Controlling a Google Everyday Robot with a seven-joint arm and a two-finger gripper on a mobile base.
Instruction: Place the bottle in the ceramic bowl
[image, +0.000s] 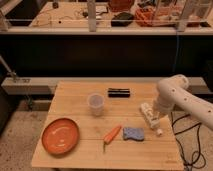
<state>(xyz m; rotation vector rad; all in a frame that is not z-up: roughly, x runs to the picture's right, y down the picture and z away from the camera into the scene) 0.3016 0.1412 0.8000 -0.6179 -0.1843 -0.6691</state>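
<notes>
On table's right edge we see the gripper down over the bottle, which lies flat w/ cap toward us; can't tell if it's clamped yet. Ceramic bowl sits front-left, well apart, so we'd carry across past carrot.

Single view, set high in front of the wooden tabletop and angled downward, far enough back to take in its whole surface. It faces a dark wall and cluttered shelf behind. The arm's pincer enters from the right edge.
</notes>
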